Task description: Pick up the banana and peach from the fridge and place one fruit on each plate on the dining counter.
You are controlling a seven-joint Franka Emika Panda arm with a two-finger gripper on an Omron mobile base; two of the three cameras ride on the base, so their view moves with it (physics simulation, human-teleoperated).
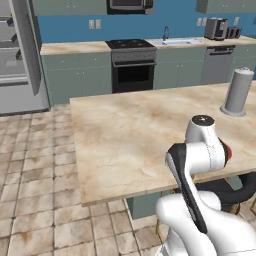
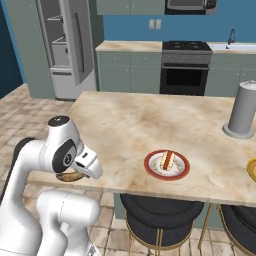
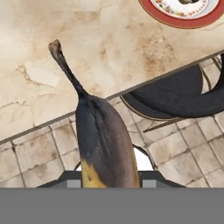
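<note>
Clearly, the banana [image 3: 103, 140] is carried in the gripper [image 3: 107, 177], as seen in the hand view, where the fruit rises from between the finger tips with its dark stem pointing away from the hand. The finger tips themselves are visible on either side of the fruit, and they appear clamped on the banana. Most of the visible skin looks dark brown, with yellow showing only near the hand.

In the right base view the gripper [image 2: 75, 175] is held low at the near edge of the dining counter [image 2: 125, 130], and a sliver of the banana [image 2: 69, 176] is glimpsed beneath the wrist, the rest being covered by the arm. Ahead and to the right of the gripper, the red-rimmed plate [image 2: 167, 165] rests on the marble top with a hot dog on it. The yellow plate [image 2: 252, 170] is cut off by the picture's right edge. A black stool [image 3: 175, 94] stands below the counter edge, just beside the gripper. Far beyond, the fridge [image 2: 67, 47] stands with its door open.
</note>
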